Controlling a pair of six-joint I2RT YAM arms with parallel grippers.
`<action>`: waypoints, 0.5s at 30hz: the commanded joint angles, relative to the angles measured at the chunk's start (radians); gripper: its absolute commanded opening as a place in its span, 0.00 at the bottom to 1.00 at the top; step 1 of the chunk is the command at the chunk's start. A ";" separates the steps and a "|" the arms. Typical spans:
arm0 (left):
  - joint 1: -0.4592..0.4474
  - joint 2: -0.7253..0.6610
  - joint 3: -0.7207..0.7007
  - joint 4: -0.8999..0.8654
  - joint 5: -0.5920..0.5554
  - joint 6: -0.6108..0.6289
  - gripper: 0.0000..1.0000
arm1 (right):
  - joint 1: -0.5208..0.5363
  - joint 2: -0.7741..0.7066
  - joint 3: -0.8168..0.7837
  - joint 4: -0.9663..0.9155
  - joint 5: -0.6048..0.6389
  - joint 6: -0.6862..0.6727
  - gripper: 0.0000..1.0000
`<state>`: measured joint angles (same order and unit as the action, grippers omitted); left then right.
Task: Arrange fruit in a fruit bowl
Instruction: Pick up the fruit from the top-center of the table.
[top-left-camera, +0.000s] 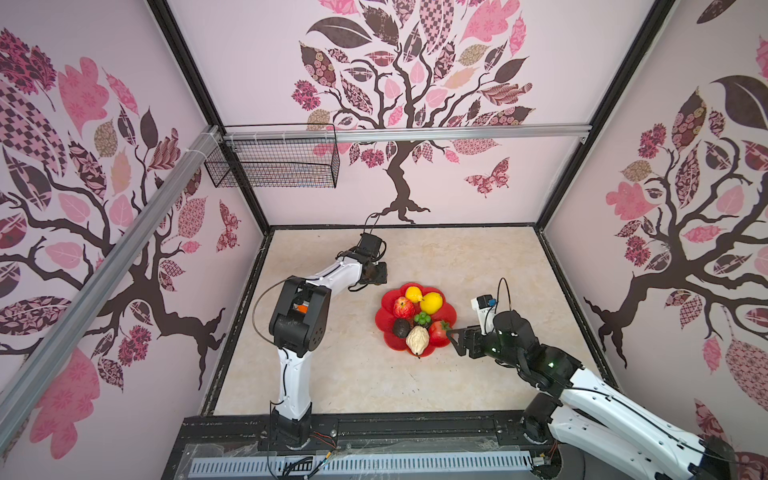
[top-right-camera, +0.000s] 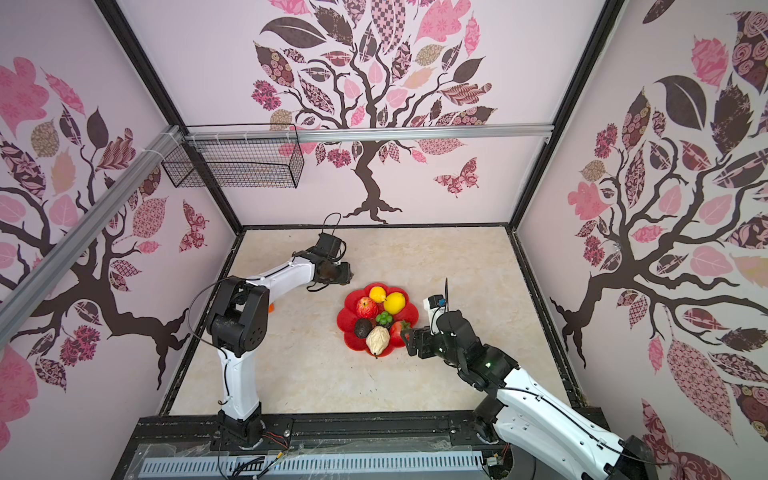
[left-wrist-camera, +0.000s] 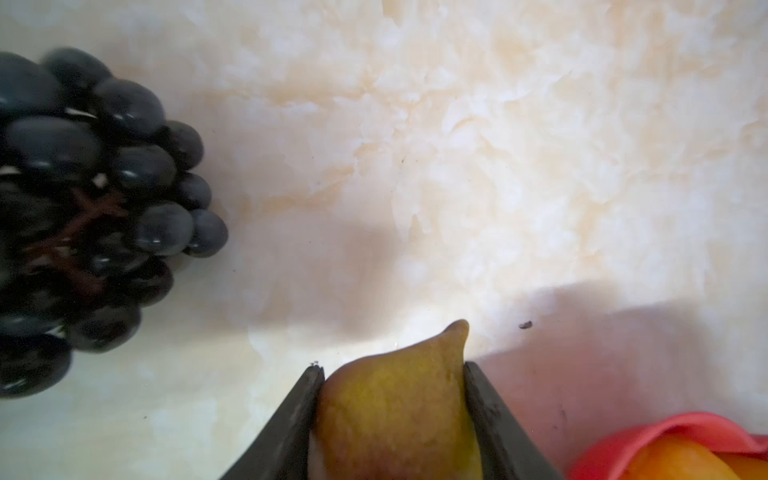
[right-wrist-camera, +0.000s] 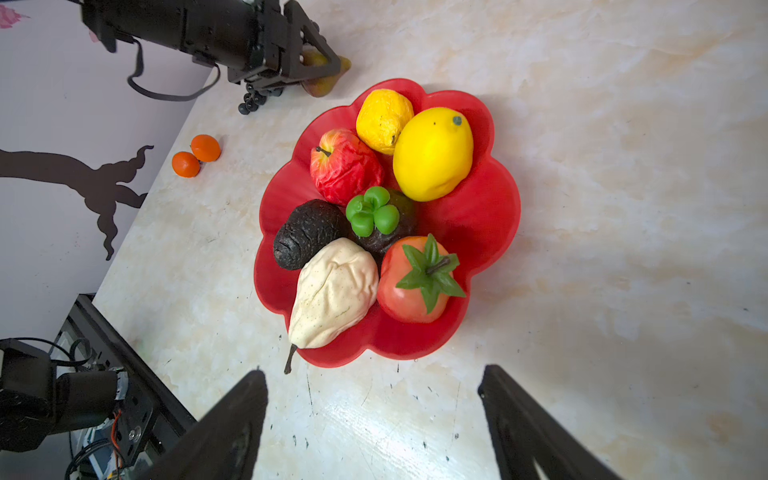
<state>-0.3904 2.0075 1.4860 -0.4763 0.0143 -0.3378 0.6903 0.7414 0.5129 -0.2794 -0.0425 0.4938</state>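
Pear (left-wrist-camera: 395, 415) pinched in left jaws, right jaws wide apart, empty

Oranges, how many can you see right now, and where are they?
2. Both oranges lie close together on the table, outside the fruit bowl, near the wall: one, the other. Others may be hidden beneath the left arm.

A black wire basket (top-left-camera: 274, 166) hangs from an aluminium rail (top-left-camera: 415, 134) across the tree-patterned back wall (top-left-camera: 457, 199), above the cream marbled counter (top-left-camera: 478, 266).
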 joint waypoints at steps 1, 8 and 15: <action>0.007 -0.076 -0.063 0.049 -0.018 -0.013 0.50 | -0.002 0.005 0.028 0.008 -0.014 -0.003 0.84; 0.004 -0.292 -0.264 0.172 -0.033 0.012 0.47 | -0.002 0.018 0.034 0.008 -0.027 0.004 0.84; -0.069 -0.607 -0.517 0.334 -0.005 0.032 0.45 | -0.002 0.024 0.040 0.015 -0.063 0.024 0.84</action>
<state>-0.4129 1.4799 1.0393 -0.2520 -0.0017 -0.3321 0.6903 0.7601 0.5133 -0.2783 -0.0826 0.5030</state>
